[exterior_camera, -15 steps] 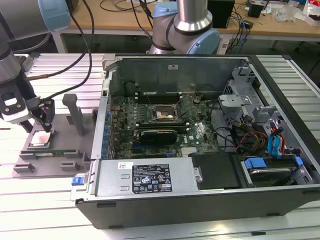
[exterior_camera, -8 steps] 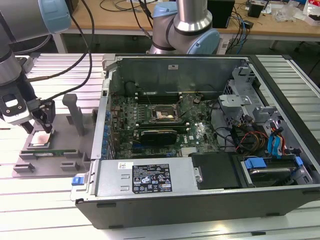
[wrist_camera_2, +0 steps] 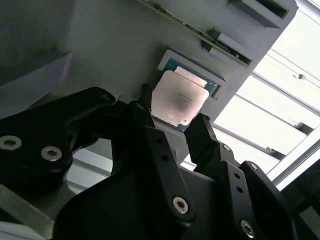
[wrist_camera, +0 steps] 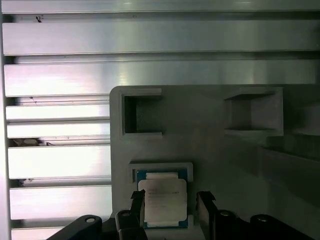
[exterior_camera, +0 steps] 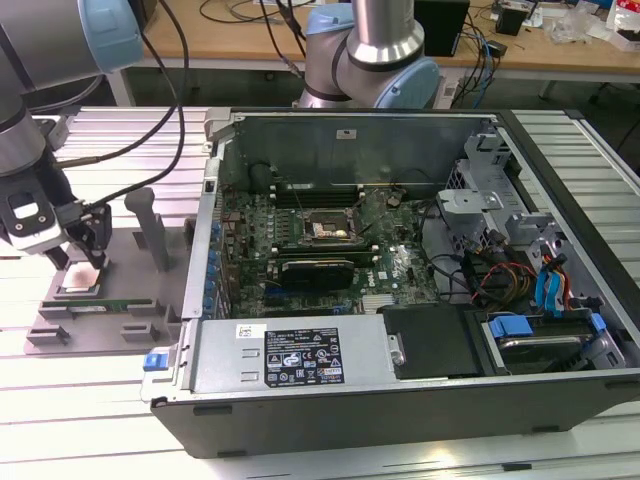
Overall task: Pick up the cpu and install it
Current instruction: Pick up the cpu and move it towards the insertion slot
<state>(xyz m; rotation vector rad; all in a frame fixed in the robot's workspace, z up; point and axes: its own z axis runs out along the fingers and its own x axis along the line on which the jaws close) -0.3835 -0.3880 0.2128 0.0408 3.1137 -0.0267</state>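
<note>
Straddling the cpu (wrist_camera_2: 179,100) in its tray (wrist_camera: 210,145), the hand (wrist_camera: 171,199) stands wide; pickup likely calls for a square squeeze.

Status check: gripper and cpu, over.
Gripper open, straddling cpu. Cpu seated in tray recess, not lifted. Memory stick alongside in tray, apart from gripper.

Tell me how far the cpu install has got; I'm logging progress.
Nothing is finished yet: the cpu lies in its recess on the grey holder. In hand: the tool is open, one finger on each side of it. Left: lifting it and seating it in the socket.
</note>
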